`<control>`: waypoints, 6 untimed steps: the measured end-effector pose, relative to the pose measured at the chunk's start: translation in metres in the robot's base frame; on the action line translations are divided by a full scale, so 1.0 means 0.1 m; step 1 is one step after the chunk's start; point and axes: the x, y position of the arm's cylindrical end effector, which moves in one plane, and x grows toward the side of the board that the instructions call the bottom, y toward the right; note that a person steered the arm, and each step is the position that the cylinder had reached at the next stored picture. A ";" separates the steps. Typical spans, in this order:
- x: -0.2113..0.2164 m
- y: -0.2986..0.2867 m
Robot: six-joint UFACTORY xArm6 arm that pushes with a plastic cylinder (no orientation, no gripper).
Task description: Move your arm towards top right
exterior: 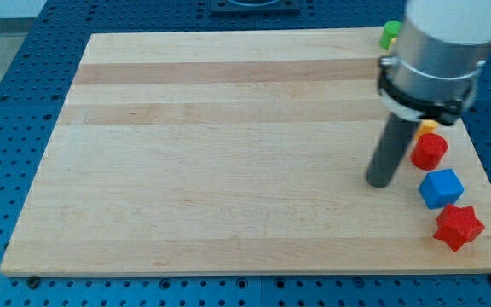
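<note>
Red star [459,227]: nearest the view's bottom, at the board's lower right corner; points clear, sitting close to the board's right edge
Blue cube [441,188]: just above the star, near or touching it; cannot tell which; all of it shows
Red cylinder [429,151]: above the cube, just right of the rod; top face plain, all of it shows below the arm's collar
Yellow block [428,127]: only a sliver shows above the red cylinder; the arm covers the rest; shape cannot be made out
Green block [389,34]: at the board's top edge, view's right; its right side is behind the arm's pale body; shape unclear
My tip [381,182]: dark rod ends on the board left of the cube, apart from it and from the red cylinder; touching no block
Fingers: the arm ends in a bare rod; grasping nothing
Arm: pale housing and black collar fill the view's top right, cut off by the frame; they block the board's right edge behind them
Board [228,153]: pale wood with lighter and darker bands; all blocks lie along its right side
Table [24,85]: blue, studded with holes, around the board on all sides
</note>
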 end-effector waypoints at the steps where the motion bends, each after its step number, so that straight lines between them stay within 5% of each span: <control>1: -0.40 -0.34; 6: -3.14 -0.03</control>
